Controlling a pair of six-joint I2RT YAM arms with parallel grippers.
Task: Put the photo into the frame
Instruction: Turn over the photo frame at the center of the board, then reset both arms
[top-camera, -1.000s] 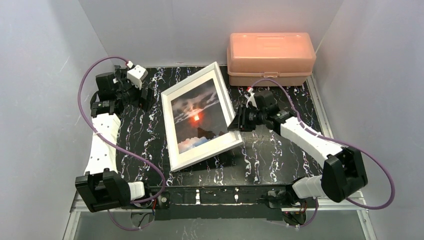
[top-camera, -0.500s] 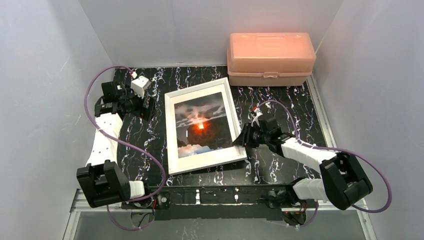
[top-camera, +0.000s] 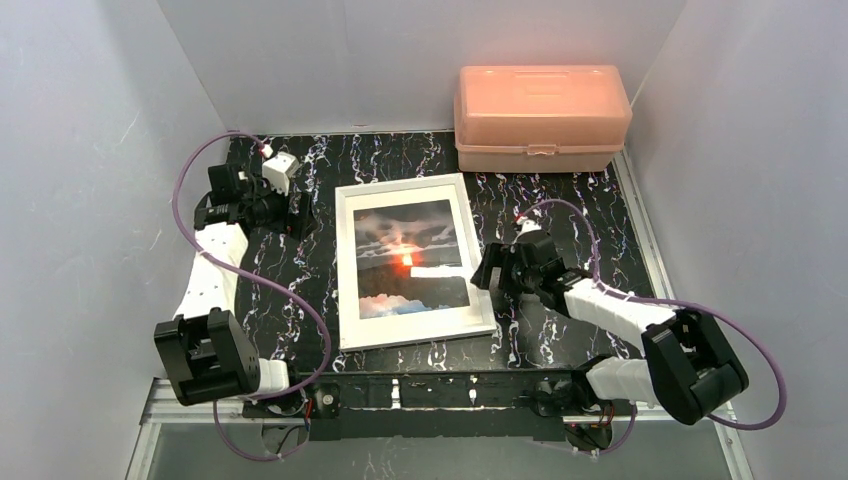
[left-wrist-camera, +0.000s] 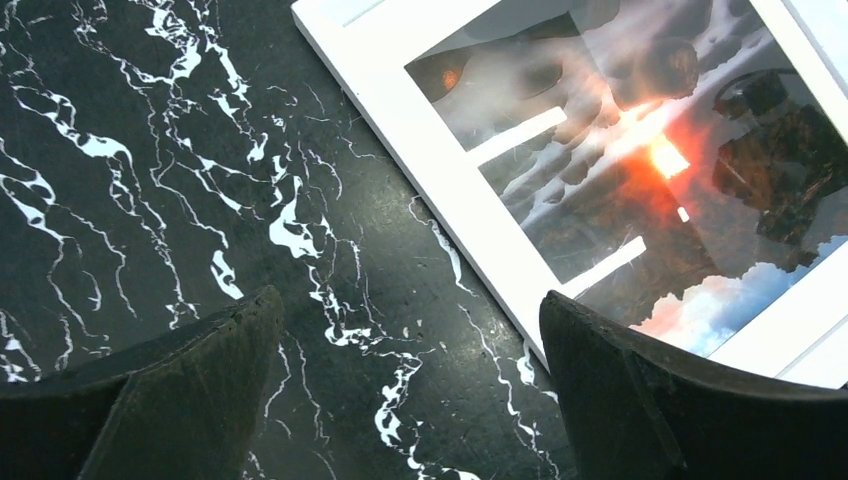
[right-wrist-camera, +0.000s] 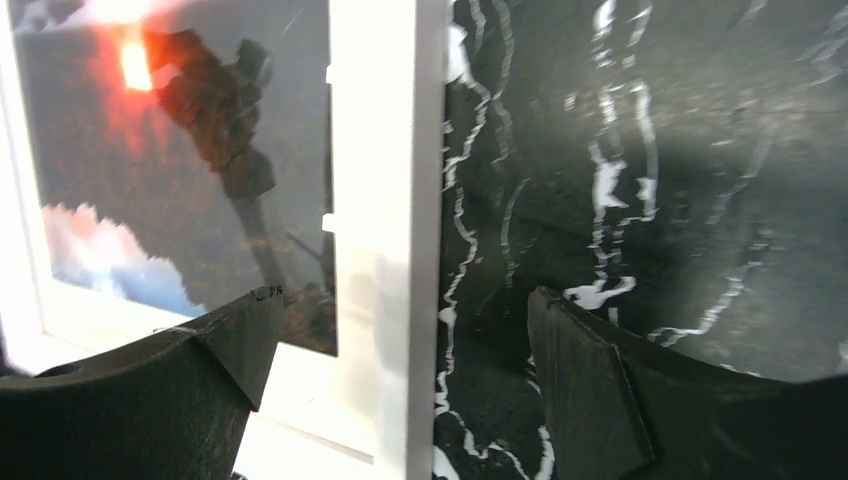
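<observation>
Photo (top-camera: 412, 262) sits behind the pane of the frame (top-camera: 346, 270), lying flat mid-surface (top-camera: 560, 200), so with seemingly nothing left to hold, the right tool (right-wrist-camera: 405, 295) straddles its right edge spread wide, and the left tool (left-wrist-camera: 408, 305) hangs spread beside its left edge.

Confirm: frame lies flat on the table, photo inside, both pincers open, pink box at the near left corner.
Only the box is wrong: the top view shows the pink box at the far right corner. The frame lies flat on the table, photo inside, left pincer and right pincer open.
</observation>
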